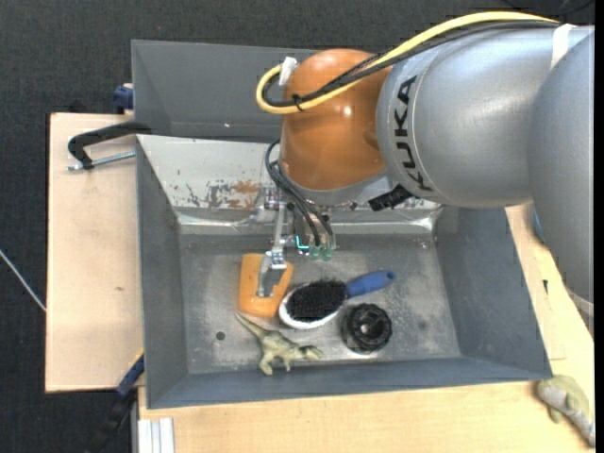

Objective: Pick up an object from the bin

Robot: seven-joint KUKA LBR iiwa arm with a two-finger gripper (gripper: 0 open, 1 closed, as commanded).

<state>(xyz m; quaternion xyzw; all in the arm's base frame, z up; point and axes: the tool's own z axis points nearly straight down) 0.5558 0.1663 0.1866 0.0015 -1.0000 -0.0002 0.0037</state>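
My gripper [276, 272] hangs below the arm's wrist in the middle of the bin, its lower end over the right edge of an orange block [251, 289] that lies flat on the bin floor. Just right of the block lies a hairbrush [317, 302] with a white oval head, black bristles and a blue handle pointing up and right. A tan toy lizard [281, 349] lies in front of the block and brush. I cannot tell whether the gripper touches the block.
A black round ribbed thing [366, 327] sits right of the brush head, near the front wall. The arm and its orange cover with a yellow cable hang over the back of the bin. Bare floor lies at the left and right sides.
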